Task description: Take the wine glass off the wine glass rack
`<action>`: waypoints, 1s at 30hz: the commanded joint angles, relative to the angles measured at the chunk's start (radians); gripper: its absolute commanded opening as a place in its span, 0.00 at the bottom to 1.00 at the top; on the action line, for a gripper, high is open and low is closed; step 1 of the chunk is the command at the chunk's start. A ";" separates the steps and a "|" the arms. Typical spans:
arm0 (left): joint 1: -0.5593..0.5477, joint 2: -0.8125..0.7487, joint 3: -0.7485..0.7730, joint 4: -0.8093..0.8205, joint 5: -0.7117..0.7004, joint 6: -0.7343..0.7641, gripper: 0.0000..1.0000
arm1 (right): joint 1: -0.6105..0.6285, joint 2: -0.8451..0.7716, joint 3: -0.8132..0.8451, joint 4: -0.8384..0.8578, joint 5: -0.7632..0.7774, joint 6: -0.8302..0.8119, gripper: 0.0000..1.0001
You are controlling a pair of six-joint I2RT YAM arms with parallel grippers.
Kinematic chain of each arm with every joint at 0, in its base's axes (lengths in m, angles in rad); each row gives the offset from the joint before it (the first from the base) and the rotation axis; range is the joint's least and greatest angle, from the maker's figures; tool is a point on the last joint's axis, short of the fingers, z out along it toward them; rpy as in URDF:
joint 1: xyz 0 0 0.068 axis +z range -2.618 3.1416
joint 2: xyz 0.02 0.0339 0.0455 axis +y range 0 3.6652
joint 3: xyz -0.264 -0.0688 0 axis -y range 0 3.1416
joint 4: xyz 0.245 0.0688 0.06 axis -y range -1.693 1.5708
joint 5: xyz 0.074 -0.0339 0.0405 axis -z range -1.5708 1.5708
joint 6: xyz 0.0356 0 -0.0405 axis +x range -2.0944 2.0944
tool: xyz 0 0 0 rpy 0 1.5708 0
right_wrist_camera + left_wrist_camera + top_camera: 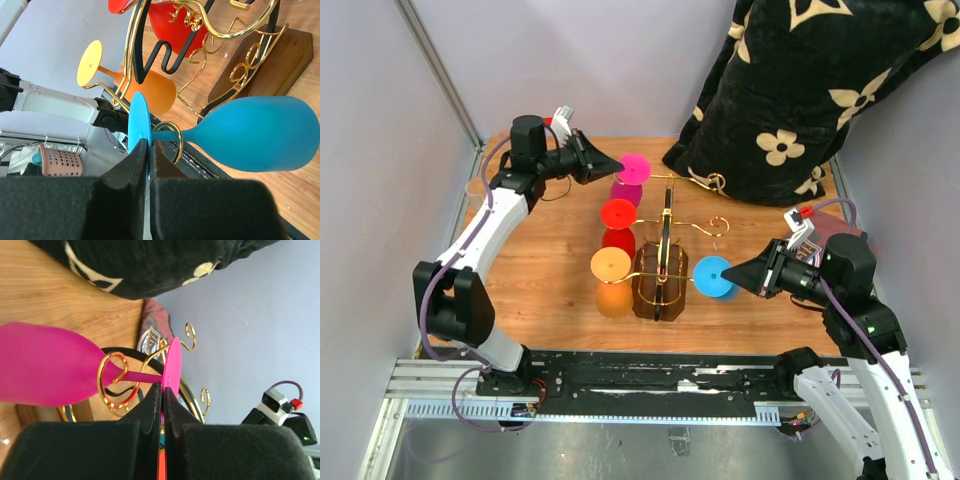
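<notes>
The gold wire wine glass rack [666, 225] stands mid-table on its dark brown base [270, 60]. Pink [633, 168], red [618, 213], orange [610, 264] and blue [712, 275] wine glasses hang from its scroll arms. My left gripper [163, 390] is shut on the rim of the pink wine glass's foot [172, 365], and the stem still passes through a gold loop [112, 380]. My right gripper [149, 147] is shut on the foot [139, 125] of the blue wine glass [255, 132], whose stem sits in a gold ring [172, 142].
A black blanket with cream flowers [810, 90] is heaped at the back right, close to the rack's far arms. Pale walls close in the left, back and right. The metal rail [650, 375] carrying the arm bases runs along the near edge.
</notes>
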 commanded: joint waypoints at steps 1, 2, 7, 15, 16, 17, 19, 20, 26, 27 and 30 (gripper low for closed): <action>-0.030 0.082 0.033 0.172 0.085 -0.112 0.01 | -0.011 -0.005 -0.031 -0.031 0.037 -0.011 0.01; -0.033 0.098 0.040 0.204 0.090 -0.135 0.01 | -0.011 -0.007 -0.031 -0.030 0.039 -0.008 0.01; -0.035 0.197 0.156 0.247 0.089 -0.177 0.01 | -0.012 -0.014 -0.026 -0.028 0.049 -0.003 0.01; -0.025 0.301 0.352 0.189 0.035 -0.147 0.01 | -0.012 -0.005 -0.045 0.043 0.036 0.035 0.00; -0.018 0.307 0.365 0.191 0.030 -0.150 0.01 | -0.012 -0.007 -0.044 0.047 0.047 0.040 0.01; -0.010 0.312 0.375 0.204 0.024 -0.155 0.00 | -0.012 -0.010 -0.045 0.057 0.052 0.045 0.01; 0.005 0.322 0.395 0.214 0.013 -0.166 0.01 | -0.012 -0.008 -0.054 0.095 0.030 0.065 0.01; 0.012 0.328 0.403 0.220 0.013 -0.174 0.01 | -0.012 0.004 -0.058 0.112 0.004 0.077 0.01; 0.026 0.357 0.416 0.210 0.029 -0.178 0.01 | -0.012 -0.005 -0.046 0.074 -0.029 0.082 0.01; 0.029 0.356 0.411 0.211 0.028 -0.174 0.01 | -0.011 -0.016 -0.032 0.039 0.001 0.065 0.01; 0.033 0.355 0.393 0.227 0.027 -0.179 0.01 | -0.012 -0.041 -0.005 -0.033 0.066 0.024 0.01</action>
